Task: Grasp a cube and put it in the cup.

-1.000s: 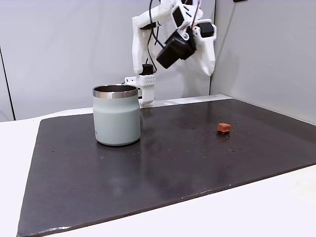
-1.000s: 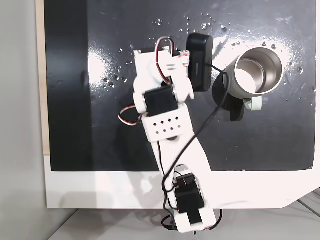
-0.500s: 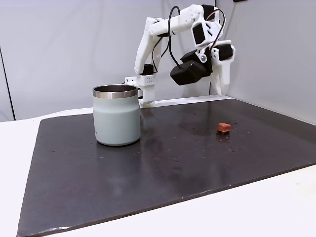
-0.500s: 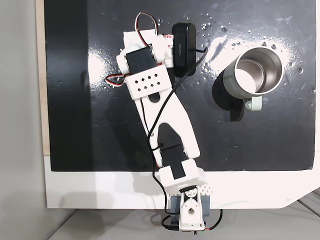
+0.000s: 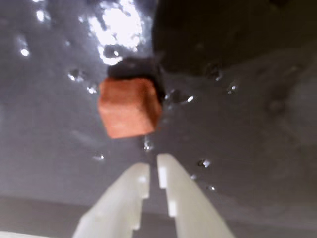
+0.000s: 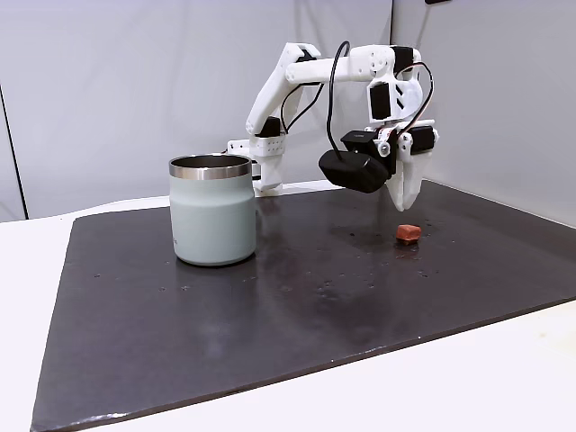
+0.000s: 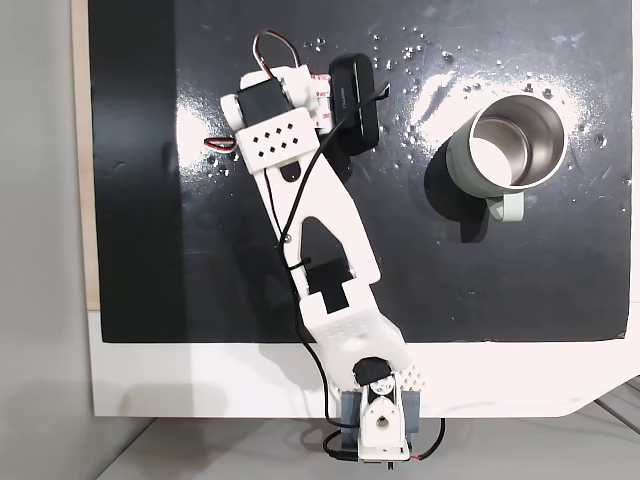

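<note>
In the wrist view the gripper (image 5: 152, 171) has its two white fingers (image 5: 130, 191) nearly pressed together — only a thin slit between them — with nothing held. Just beyond the tips the reddish-orange cube (image 5: 130, 107) lies on the dark mat (image 5: 257, 148). In a fixed view the gripper (image 6: 401, 200) hangs above the cube (image 6: 409, 233) — the cup (image 6: 213, 210) stands upright well apart, to the left.
</note>
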